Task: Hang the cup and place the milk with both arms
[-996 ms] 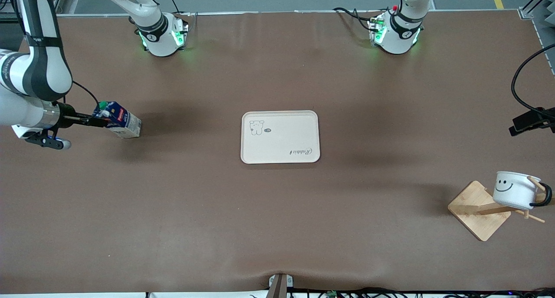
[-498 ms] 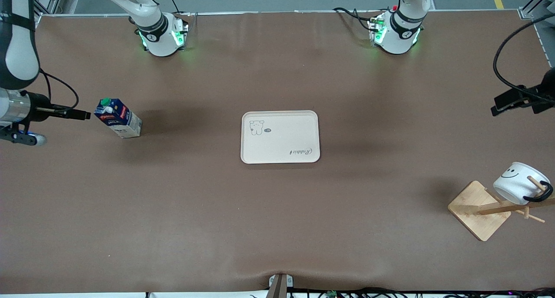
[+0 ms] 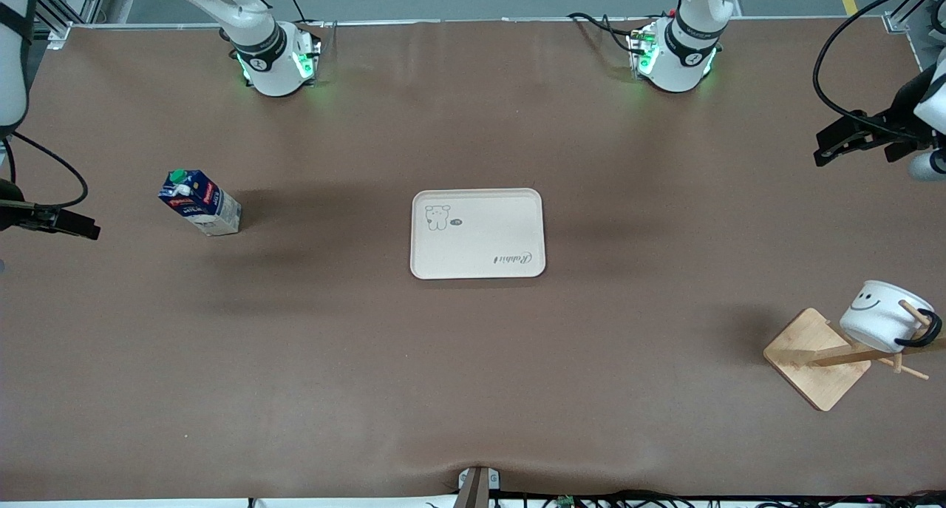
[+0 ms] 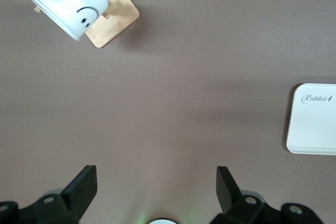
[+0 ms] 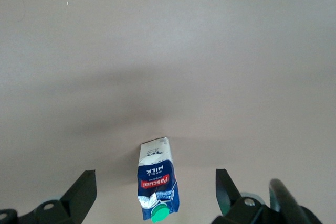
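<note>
The left tool [image 4: 156, 187] hangs open over bare brown tabletop [image 4: 173, 93]. The cup [image 4: 65, 1] hangs on a wooden rack [image 4: 113, 17]; a white tray [image 4: 314, 119] lies apart.

One cup [image 3: 879, 316], one milk [image 3: 199, 205], one tray [image 3: 477, 233], one wooden rack [image 3: 817, 359], two arms, one bench [image 3: 473, 390].

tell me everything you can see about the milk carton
The small dark blue milk carton has a round green cap, a red-and-white label and a pale lower part. It looks like coated card. It stands upright on the brown table, toward the right arm's end, apart from the white tray. Nothing grips it.
</note>
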Motion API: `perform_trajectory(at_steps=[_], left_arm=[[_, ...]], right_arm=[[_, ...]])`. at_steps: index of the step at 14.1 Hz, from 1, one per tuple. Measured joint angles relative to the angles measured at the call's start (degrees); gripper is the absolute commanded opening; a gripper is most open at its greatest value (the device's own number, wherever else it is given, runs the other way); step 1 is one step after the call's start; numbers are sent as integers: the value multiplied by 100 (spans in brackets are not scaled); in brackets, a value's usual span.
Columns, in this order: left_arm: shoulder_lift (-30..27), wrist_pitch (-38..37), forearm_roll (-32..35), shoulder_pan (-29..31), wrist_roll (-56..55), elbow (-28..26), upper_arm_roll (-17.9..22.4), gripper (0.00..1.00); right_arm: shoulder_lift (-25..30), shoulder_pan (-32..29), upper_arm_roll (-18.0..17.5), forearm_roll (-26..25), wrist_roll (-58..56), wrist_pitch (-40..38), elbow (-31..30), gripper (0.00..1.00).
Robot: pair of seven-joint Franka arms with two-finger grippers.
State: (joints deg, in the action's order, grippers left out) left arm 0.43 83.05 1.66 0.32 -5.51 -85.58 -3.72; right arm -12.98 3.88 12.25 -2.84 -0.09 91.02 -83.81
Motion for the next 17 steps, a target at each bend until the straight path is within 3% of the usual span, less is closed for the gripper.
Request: perform_trajectory(at_steps=[5, 8, 10, 13, 17], left_arm=[[-35, 1, 0, -12, -5, -61, 39, 100], [-32, 8, 0, -17, -5, -83, 39, 100], [-32, 23, 0, -10, -5, -83, 47, 100], [-32, 25, 0, -7, -4, -83, 61, 100], [-29, 50, 0, -7, -4, -70, 79, 100]], right_arm=[[276, 87, 14, -47, -14, -964, 151, 100], [318, 169, 9, -51, -23, -1410, 834, 100], [442, 166, 16, 176, -240, -1489, 964, 100], [789, -206, 85, 452, -1482, -1028, 359, 100], [1618, -150, -38, 490, -684, -507, -925, 100]])
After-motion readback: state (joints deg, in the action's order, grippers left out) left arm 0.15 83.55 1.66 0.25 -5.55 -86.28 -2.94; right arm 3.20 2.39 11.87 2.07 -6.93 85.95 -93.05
